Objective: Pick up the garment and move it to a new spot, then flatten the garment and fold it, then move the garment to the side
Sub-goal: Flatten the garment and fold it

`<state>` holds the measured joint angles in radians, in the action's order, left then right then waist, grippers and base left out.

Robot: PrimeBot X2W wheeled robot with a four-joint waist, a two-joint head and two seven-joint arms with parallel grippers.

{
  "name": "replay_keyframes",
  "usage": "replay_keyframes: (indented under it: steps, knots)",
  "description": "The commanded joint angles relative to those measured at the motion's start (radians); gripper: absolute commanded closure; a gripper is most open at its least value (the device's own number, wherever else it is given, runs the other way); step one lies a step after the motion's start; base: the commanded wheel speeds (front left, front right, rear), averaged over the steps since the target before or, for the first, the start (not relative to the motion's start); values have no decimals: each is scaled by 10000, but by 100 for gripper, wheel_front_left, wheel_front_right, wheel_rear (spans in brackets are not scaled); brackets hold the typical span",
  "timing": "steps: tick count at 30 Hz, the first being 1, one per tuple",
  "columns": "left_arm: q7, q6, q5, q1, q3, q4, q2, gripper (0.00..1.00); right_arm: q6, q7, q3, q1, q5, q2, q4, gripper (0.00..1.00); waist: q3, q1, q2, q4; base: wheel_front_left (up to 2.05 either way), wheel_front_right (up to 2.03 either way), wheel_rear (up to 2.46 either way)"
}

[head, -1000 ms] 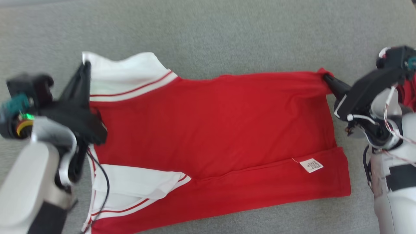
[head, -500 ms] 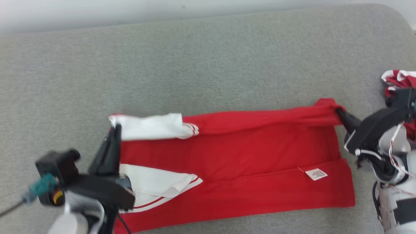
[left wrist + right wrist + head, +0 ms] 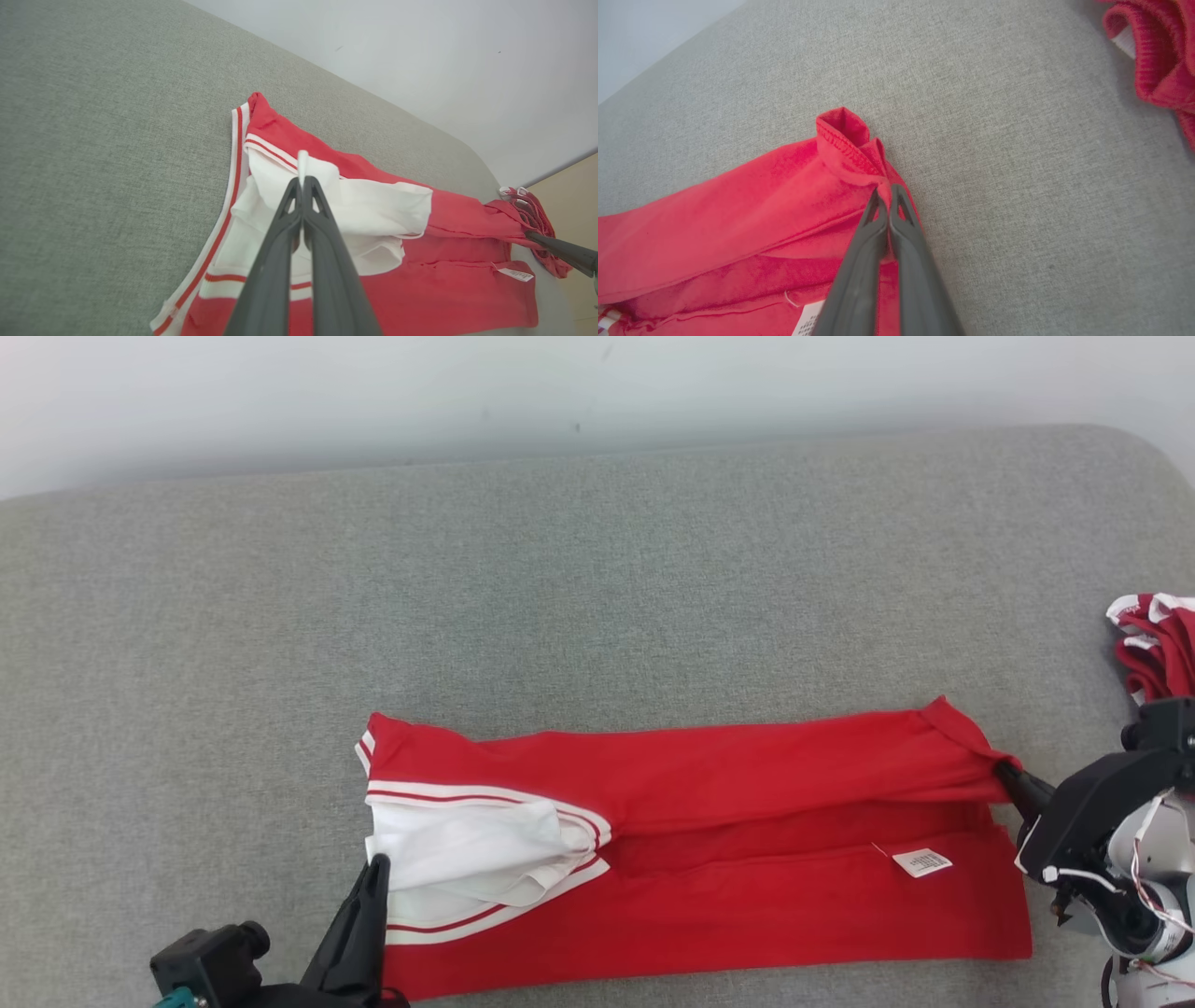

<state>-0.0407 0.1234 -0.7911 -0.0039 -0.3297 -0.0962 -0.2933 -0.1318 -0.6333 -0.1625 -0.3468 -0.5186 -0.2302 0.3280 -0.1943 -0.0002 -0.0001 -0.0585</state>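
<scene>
You see a red garment (image 3: 747, 784), its left end white with thin red stripes along the hems. Small white label (image 3: 921, 862), dark print, near its right end. Under it, mottled grey cushion (image 3: 560, 588). At the cushion's right edge, a red-and-white bundle (image 3: 1153, 644).

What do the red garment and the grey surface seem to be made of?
The red garment looks like soft matte knit jersey: it drapes, creases, and has stitched hems. The grey surface is probably woven upholstery fabric, matte, with fine heathered weave.
</scene>
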Motion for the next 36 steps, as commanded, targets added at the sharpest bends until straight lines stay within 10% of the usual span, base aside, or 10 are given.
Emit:
replay_keyframes:
  steps: [1,9,11,36]
  knots:
    - [-33,-21,-12,74,-8,74,28,100,24,18,-67,168,64,42,-53,100,88,2,1,74,0,0,0]
    - [-15,-10,186,116,-241,744,12,94,25,-83,-303,577,369,324,27,100,188,2,1,72,0,0,0]
    - [-17,83,277,111,-297,953,16,0,25,-40,-360,648,388,434,27,5,208,2,1,44,0,0,0]
    - [-2241,75,3945,1062,1116,779,534,0,25,3886,-319,2961,567,962,-1314,0,1782,2,1,90,0,0,0]
